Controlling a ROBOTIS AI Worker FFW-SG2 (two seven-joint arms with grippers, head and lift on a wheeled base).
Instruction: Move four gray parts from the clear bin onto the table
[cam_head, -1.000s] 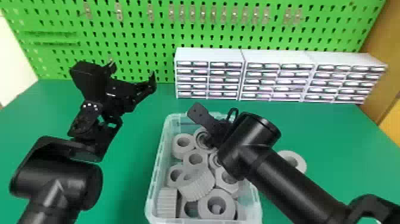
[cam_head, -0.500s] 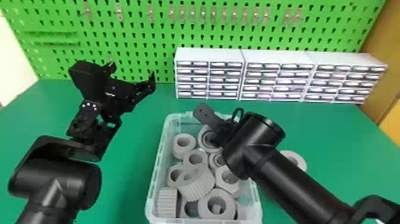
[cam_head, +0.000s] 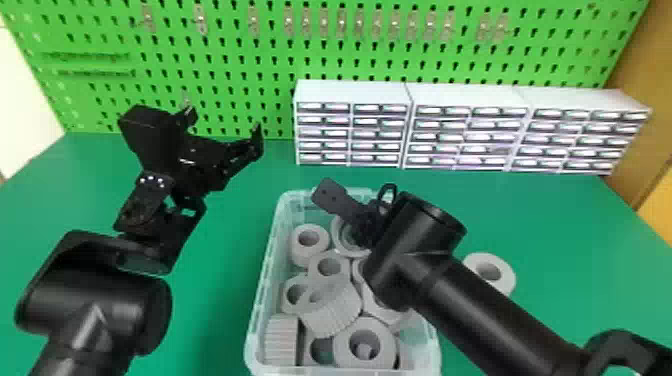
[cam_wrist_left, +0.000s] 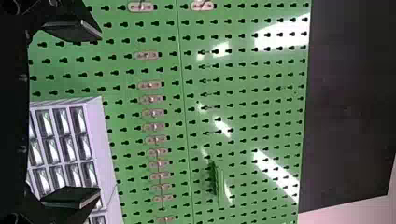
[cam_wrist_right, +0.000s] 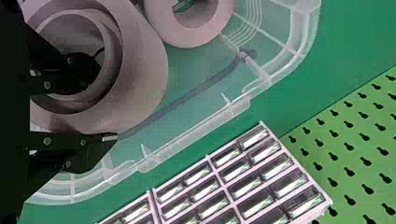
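Observation:
My left gripper (cam_head: 223, 121) is held up over the table's left side, its fingers apart in the left wrist view, where the gripper (cam_wrist_left: 99, 113) has nothing between its tips. At the far end of the clear bin (cam_head: 265, 280), my right gripper (cam_head: 364, 225) is low over a gray ring part (cam_head: 342, 242). In the right wrist view the gripper (cam_wrist_right: 108, 105) straddles the wall of that ring (cam_wrist_right: 142, 70), one finger inside its hole, the other beyond its outer side. Several gray parts (cam_head: 367, 347) lie piled in the bin. Another gray part (cam_head: 501, 272) rests on the table right of it.
White drawer cabinets (cam_head: 350, 92) stand at the back of the green table (cam_head: 240, 200), before a green pegboard (cam_head: 250, 65). My right forearm passes over the bin's right wall and partly covers the gray part on the table.
The right gripper first shifted slightly right, then back left, staying over the bin's far end. The left arm and the parts look unchanged.

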